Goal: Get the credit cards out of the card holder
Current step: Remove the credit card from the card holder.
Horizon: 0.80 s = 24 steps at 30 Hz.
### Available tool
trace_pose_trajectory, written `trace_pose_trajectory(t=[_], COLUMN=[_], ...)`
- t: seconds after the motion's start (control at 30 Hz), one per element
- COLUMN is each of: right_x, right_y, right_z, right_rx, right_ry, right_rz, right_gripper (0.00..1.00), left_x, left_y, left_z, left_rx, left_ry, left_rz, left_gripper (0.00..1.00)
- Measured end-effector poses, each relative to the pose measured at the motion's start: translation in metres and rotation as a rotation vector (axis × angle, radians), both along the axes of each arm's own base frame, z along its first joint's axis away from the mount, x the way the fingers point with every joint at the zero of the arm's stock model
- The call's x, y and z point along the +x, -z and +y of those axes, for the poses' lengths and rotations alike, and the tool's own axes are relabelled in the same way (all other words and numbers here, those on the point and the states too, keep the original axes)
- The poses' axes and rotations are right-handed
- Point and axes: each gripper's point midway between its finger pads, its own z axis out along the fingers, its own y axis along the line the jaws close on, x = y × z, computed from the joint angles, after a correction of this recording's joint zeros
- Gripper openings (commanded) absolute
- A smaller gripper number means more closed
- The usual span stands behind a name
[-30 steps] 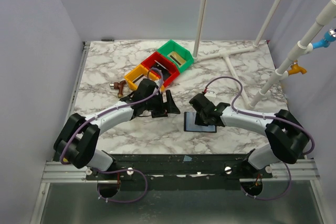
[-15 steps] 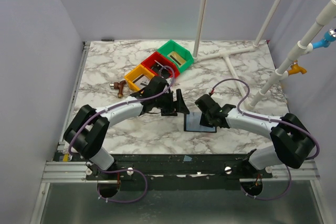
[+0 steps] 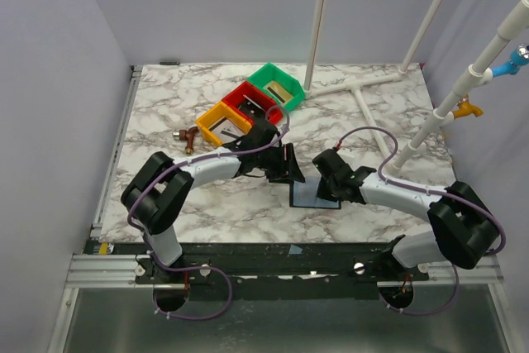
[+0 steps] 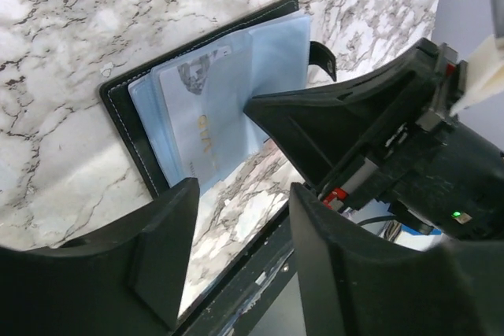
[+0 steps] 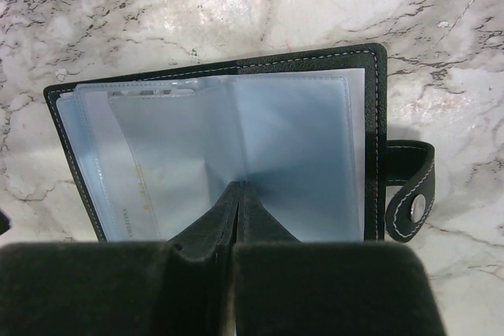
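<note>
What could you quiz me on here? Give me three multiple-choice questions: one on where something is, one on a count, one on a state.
1. Where do the tips of the right gripper rest?
A) in a bin
B) on the clear sleeves of the card holder
C) on bare marble

2. How many coloured bins are there?
A) two
B) three
C) five

3. The card holder is:
A) snapped shut
B) standing on edge
C) lying open

Answers:
1 B: the right wrist view shows the closed tips pressed onto the sleeves.
2 B: one yellow, one red, one green.
3 C: it lies flat, sleeves exposed, with its snap tab hanging free.
</note>
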Motion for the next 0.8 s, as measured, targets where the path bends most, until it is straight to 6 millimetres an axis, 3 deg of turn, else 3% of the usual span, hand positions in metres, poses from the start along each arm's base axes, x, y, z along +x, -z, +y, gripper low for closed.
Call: trace_pose_trajectory(t=[0.47, 0.8], right_x=[0.000, 0.000], right_y=[0.000, 0.000], right_z=[0.001, 0.000], right_rx=[0.052, 0.068], right_ry=[0.007, 0.011], right_rz=[0.003, 0.000], right_gripper=[0.01, 0.01], left_x=[0.015, 0.040], left_y=[0.025, 0.034], left_z=[-0.020, -0.029], left_rx=[0.028, 0.094], left_ry=[0.018, 0.012], left_rz=[0.027, -0.012], left_gripper=[0.00, 0.00])
